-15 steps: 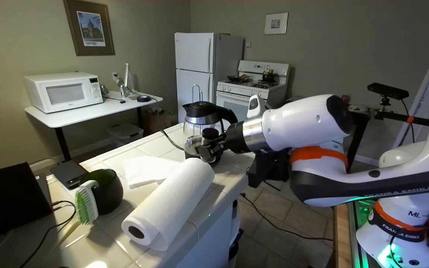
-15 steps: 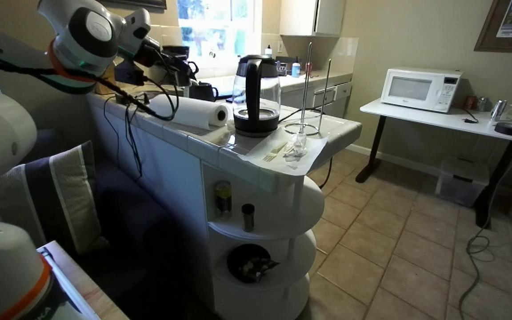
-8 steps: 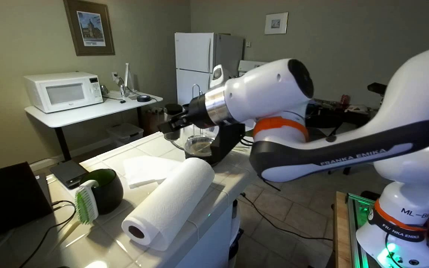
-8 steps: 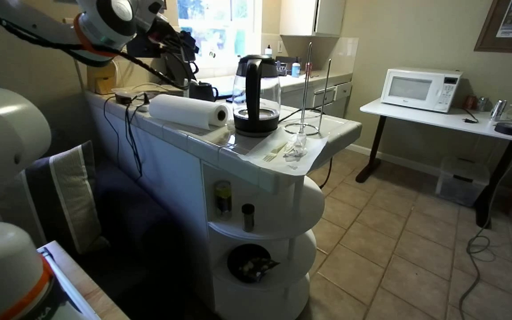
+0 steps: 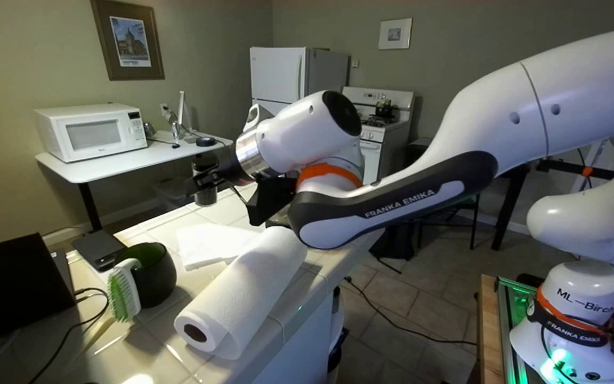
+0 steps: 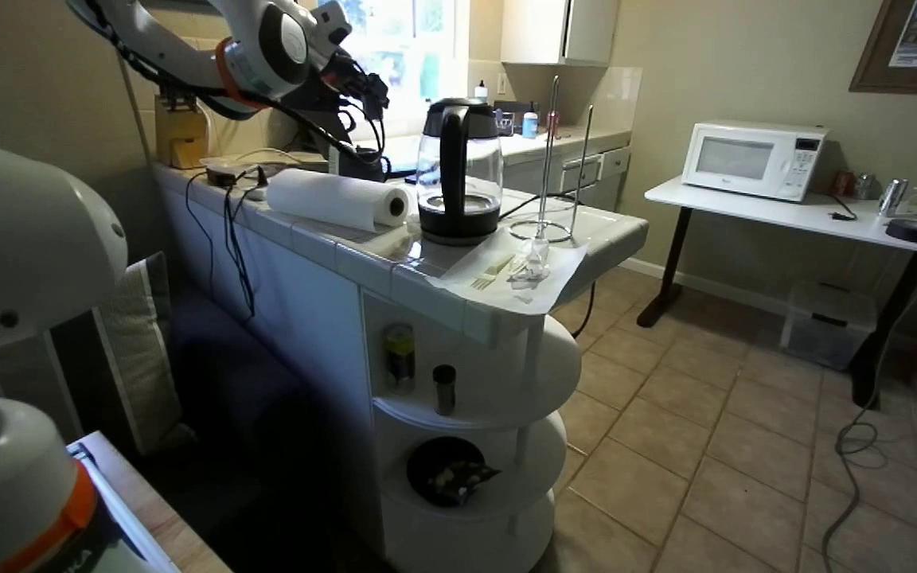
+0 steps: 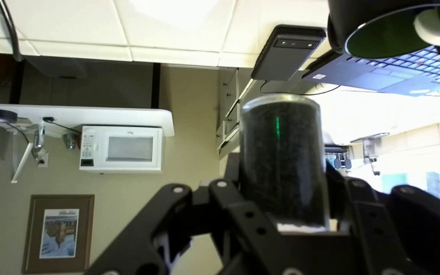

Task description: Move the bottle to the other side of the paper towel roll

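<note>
Across the lower left of an exterior view a pale tiled counter (image 5: 221, 213) is stretching, while a white microwave (image 5: 94, 130) is sitting on a table (image 5: 99, 166) at the upper left and a refrigerator (image 5: 279, 74) is standing at top centre. Left of the frame's lower middle, the paper towel roll (image 5: 245, 290) is lying on its side on the counter, its hollow core facing the lower left. Just left of it, a dark green round vessel (image 5: 158, 280) is standing with a brush (image 5: 124, 296) at its rim. From the right edge, the white arm (image 5: 477, 117) is spanning the frame to the gripper (image 5: 201, 181), which is holding the small dark bottle (image 7: 283, 156) upright above the counter, higher in the frame than the roll and apart from it. In the wrist view its jaws are clasping both sides of the bottle just right of centre, standing only the bottle's width apart.
</note>
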`<state>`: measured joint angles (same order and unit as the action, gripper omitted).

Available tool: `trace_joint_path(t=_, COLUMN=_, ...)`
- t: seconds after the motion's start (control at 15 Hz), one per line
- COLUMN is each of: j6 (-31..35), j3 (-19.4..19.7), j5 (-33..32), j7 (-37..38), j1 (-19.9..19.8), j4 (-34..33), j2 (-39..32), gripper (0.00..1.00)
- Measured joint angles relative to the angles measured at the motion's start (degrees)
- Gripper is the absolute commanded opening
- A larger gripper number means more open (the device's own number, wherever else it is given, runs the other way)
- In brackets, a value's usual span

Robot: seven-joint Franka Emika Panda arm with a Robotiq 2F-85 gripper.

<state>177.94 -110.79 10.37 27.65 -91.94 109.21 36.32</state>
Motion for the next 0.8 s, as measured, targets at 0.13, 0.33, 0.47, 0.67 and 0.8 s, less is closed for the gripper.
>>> trace_joint_path(t=0.13, j6=0.03, j3=-6.31, j5=0.91, j7=-1.88, j1=-6.55, j4=-2.63, j2=-0.02, gripper=0.22)
trace_joint_path(t=0.33, j6=0.75, j3=-13.82, j5=2.94, j7=-4.38, j1=-14.19, j4=-4.73, j2=0.69, gripper=0.22)
trace_joint_path(t=0.47, j6=1.16, j3=-17.78, j5=4.22, j7=-5.25, j1=-18.36, j4=-5.74, j2=1.74, gripper=0.22)
trace_joint_path(t=0.67, j6=1.88, j3=-21.6, j5=4.87, j7=-5.56, j1=-22.57, j4=-6.89, j2=3.52, gripper=0.47)
trace_joint_path(t=0.8, j6=1.88, j3=-21.2, j5=4.98, j7=-5.56, j1=-22.23, j4=-6.91, j2=3.6, gripper=0.47)
